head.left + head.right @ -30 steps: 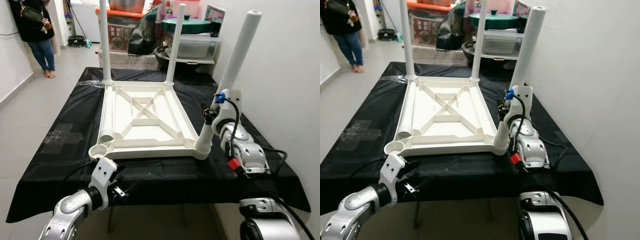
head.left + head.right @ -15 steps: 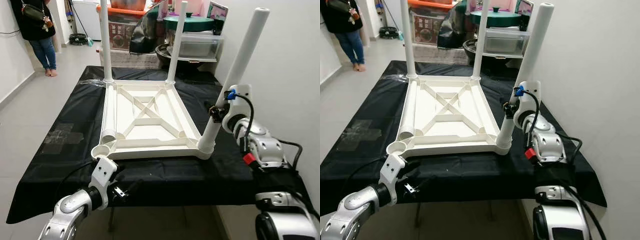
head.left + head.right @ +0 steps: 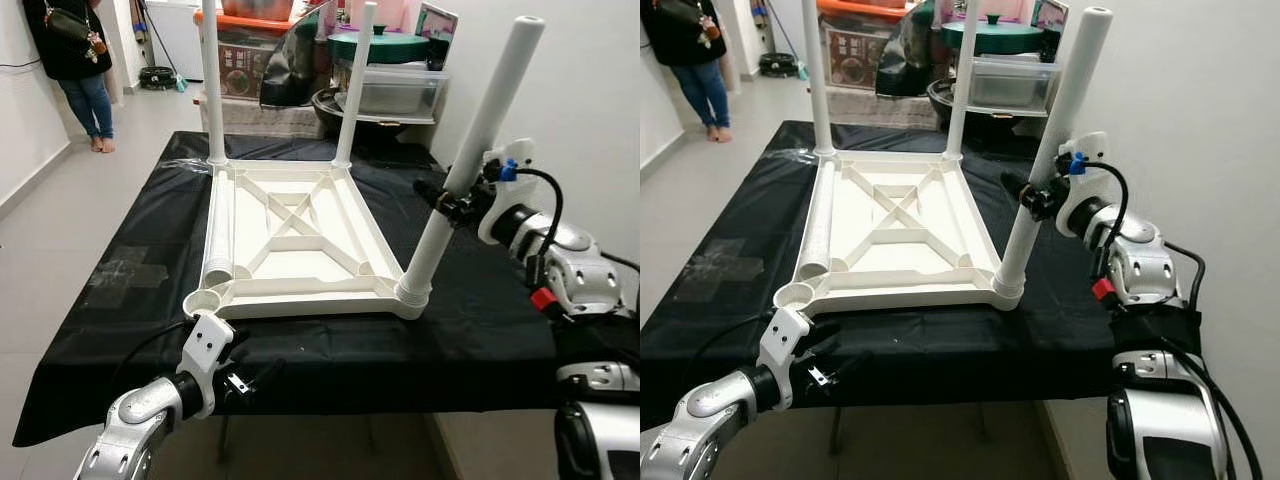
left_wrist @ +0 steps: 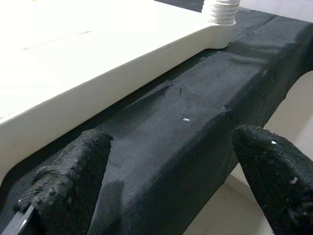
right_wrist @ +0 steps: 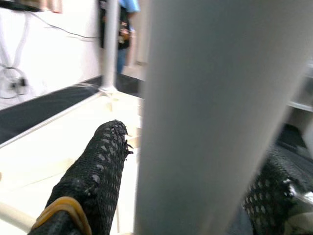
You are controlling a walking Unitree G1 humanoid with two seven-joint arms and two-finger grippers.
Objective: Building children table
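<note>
Right gripper (image 3: 452, 203) open around tilted leg (image 3: 470, 160) | left gripper (image 4: 166, 161) spread, idle | your risk: leaning leg cross-threads in its socket (image 3: 411, 297)

The upturned tabletop (image 3: 290, 240) and its legs (image 3: 470, 165) are smooth white plastic with a slight sheen. The desk (image 3: 130, 290) is covered in matt black woven cloth, faintly creased. The right gripper (image 3: 446, 200) fingers (image 5: 93, 176) carry coarse black mesh-textured pads. The arms are satin silver metal.

Head stereo downward, wrist cameras close
</note>
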